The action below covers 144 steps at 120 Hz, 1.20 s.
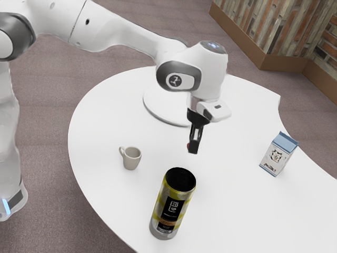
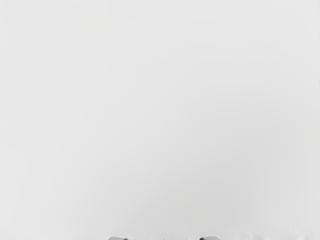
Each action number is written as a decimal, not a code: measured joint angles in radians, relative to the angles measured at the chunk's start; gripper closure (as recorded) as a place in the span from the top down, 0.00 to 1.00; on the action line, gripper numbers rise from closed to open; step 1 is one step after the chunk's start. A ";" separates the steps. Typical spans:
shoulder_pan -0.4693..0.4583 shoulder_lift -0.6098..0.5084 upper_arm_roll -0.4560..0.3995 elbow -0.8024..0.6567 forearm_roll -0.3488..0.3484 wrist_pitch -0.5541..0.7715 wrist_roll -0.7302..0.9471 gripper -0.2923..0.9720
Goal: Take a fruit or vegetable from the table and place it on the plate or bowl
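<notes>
Black gripper (image 1: pixel 193 149) hanging above the white table (image 1: pixel 237 211), pointing down, close to the surface but apart from it, with nothing held. Seen side-on in the exterior view, so one finger overlapping the other and the gap hard to read there. In the wrist view, two dark fingertips (image 2: pixel 117 238) just poking in at the edge, spread well apart, cut off by the frame, with bare tabletop (image 2: pixel 160 120) between and beyond them.

White plate (image 1: pixel 158 108) lying flat on the table behind the hand, toward the exterior view's upper left of the gripper; its near-right part hidden by the arm's white wrist, its top surface hard to tell from the equally white table.

Small beige cup (image 1: pixel 131 157) upright to the exterior view's left of the gripper, handle turned left. Tall yellow-and-black can (image 1: pixel 172 203) standing near the table's front edge, just below the gripper in the frame, tilted slightly, label too small to read. Blue-and-white milk carton (image 1: pixel 278 153) upright toward the exterior view's right, well apart from everything else.
</notes>
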 joint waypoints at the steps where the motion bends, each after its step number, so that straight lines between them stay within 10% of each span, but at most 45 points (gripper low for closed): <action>1: -0.012 -0.007 0.013 0.000 0.004 -0.005 0.001 0.34; 12: -0.080 -0.056 0.187 0.001 0.039 -0.056 0.027 0.34; 32: 0.145 -0.064 0.379 0.004 0.091 -0.115 0.116 0.33; 60: 0.362 -0.025 0.164 0.042 0.104 -0.146 0.226 0.31; 110: 0.483 0.170 0.132 0.247 0.098 -0.157 0.392 0.32; 144: 0.477 0.173 0.098 0.256 0.094 -0.159 0.496 0.70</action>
